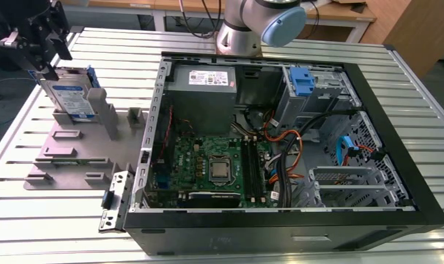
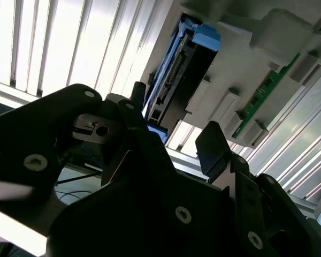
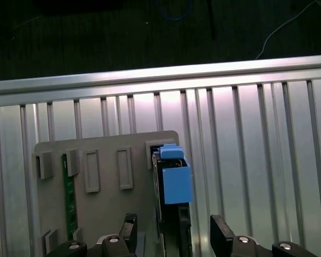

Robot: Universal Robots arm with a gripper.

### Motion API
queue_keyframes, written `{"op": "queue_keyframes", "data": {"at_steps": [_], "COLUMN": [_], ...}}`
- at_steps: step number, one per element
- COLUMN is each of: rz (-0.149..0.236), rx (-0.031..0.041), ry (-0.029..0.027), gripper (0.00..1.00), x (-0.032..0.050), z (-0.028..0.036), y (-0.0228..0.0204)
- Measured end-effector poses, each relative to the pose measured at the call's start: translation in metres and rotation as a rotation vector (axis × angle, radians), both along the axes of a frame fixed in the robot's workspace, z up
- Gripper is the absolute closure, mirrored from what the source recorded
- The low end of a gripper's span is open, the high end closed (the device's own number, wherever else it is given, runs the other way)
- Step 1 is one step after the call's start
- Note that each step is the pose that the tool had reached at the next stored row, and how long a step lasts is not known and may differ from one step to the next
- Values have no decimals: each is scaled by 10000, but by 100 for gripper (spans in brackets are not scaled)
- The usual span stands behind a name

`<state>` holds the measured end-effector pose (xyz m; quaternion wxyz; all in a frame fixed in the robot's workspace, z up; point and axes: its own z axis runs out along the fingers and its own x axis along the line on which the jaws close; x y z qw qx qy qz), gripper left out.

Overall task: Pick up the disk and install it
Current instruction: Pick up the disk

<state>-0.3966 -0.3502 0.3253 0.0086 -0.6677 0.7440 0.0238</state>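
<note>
The disk stands upright on its edge in a slot of the grey fixture plate, at the exterior view's left. It is silver with a white-and-blue label and blue rails. My gripper hovers just above its top edge, open, holding nothing. In the first wrist view the disk with its blue end tab lies in line with the gap of my gripper. In the second wrist view the disk sits beyond my gripper, whose black fingers stand apart from it.
An open computer case fills the exterior view's right, with a motherboard, a grey power supply and a blue bracket in the drive bay. A green memory stick lies on the fixture. The arm's base stands behind the case.
</note>
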Motion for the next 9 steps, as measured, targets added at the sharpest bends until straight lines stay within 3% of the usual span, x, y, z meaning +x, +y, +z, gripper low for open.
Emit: {"op": "queue_keyframes", "data": {"at_steps": [9], "rz": [-1], "rx": [0], "ry": [-47], "gripper": [35], "x": [0], "z": [-159], "y": [1]}}
